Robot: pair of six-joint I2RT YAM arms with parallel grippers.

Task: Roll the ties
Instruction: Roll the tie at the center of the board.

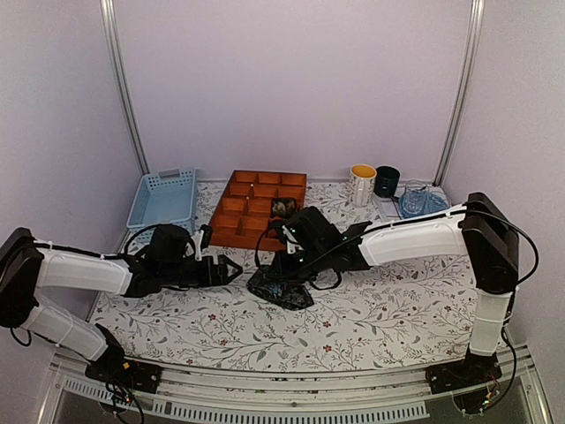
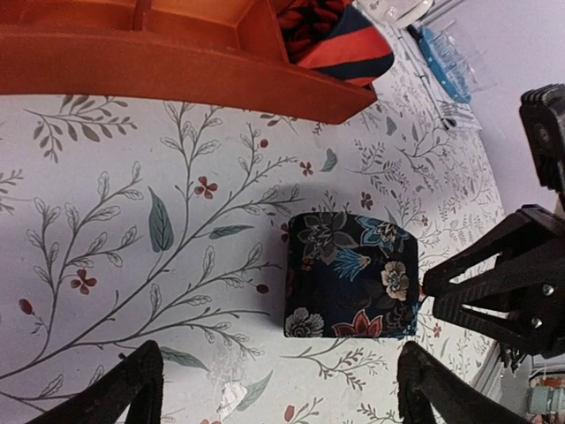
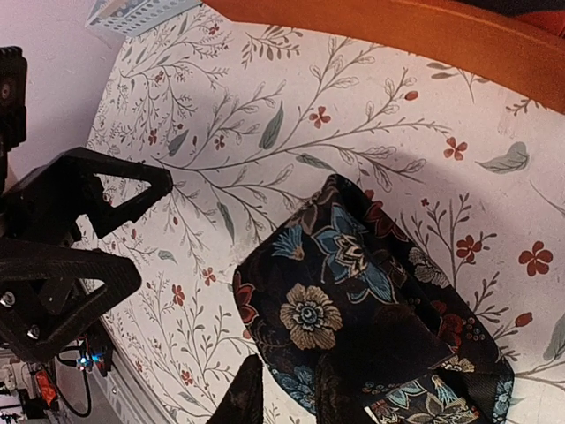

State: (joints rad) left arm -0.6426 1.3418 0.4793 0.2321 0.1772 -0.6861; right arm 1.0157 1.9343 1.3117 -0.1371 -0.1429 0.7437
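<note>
Floral counter [image 1: 397, 309], tie [image 2: 351, 276] part-rolled mid-counter just off the tray [image 2: 177, 71], right fingers [image 3: 249, 399] narrow, pinching its end, left fingers [image 2: 132, 389] wide beside it; rolling looks underway, next needs left to steady it while right winds on.

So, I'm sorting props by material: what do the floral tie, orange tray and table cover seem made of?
Floral tie: soft printed fabric, matte, folding limply. Orange tray: rigid, smooth, matte; plastic or painted wood, can't tell. Table cover: printed sheet lying flat, probably cloth or vinyl.
</note>
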